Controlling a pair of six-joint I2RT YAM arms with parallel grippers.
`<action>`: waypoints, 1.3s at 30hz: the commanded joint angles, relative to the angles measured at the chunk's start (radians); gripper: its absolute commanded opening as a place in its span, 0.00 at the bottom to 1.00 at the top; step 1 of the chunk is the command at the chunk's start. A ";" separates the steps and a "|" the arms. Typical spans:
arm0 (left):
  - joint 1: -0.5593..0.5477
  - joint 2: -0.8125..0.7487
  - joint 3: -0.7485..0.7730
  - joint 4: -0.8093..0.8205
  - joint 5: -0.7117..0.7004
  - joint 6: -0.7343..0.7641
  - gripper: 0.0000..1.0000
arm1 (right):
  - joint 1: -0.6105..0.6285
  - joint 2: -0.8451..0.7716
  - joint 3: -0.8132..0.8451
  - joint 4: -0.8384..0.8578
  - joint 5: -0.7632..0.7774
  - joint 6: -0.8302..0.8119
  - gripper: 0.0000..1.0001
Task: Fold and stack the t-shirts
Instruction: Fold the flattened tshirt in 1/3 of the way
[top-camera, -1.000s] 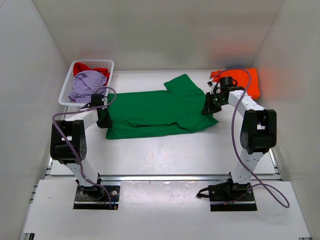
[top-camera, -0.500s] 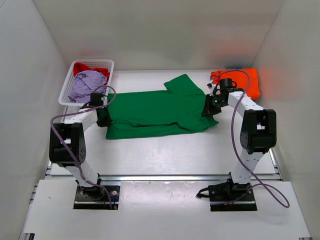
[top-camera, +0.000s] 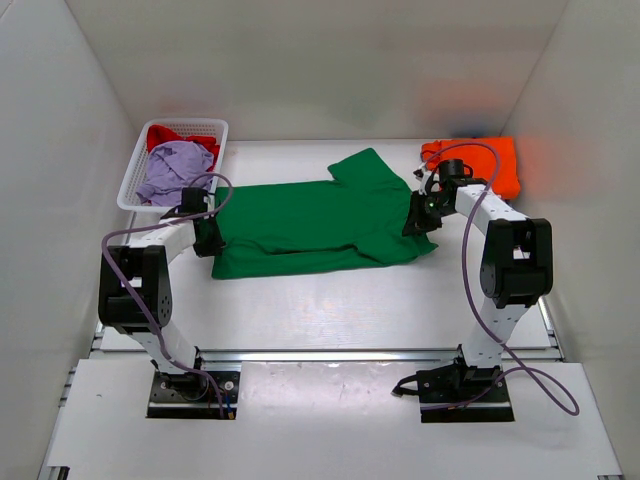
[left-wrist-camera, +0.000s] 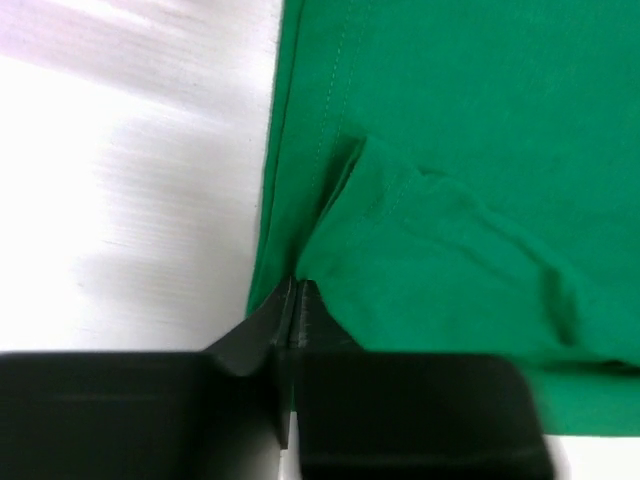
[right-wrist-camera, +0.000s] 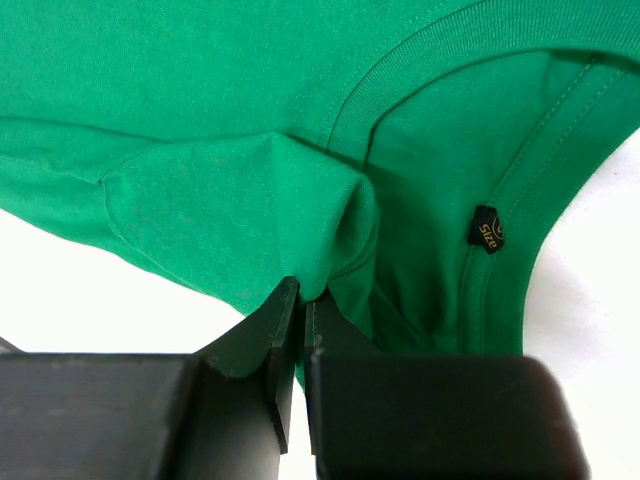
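Spread flat in the middle of the table (top-camera: 300, 300), hem (left-wrist-camera: 275, 200) leftward and collar (right-wrist-camera: 400, 70) rightward: the green shirt (top-camera: 320, 222). Clamped on a fold at the hem edge, the left gripper (left-wrist-camera: 295, 290); clamped on a fold just beside the collar, the right gripper (right-wrist-camera: 300, 295). Far right, an orange shirt (top-camera: 495, 160); far left, a lavender shirt (top-camera: 172, 168) and a red shirt (top-camera: 168, 135) in the basket (top-camera: 135, 180).
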 joint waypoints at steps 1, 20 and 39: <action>-0.007 -0.035 -0.002 -0.007 0.010 0.009 0.00 | -0.004 -0.031 -0.008 0.023 -0.021 -0.002 0.00; 0.012 -0.139 -0.044 -0.119 0.012 0.015 0.00 | -0.007 -0.077 -0.011 0.012 -0.030 0.029 0.00; 0.058 -0.164 -0.101 -0.147 -0.023 0.033 0.00 | -0.035 -0.064 0.006 0.007 -0.020 0.034 0.01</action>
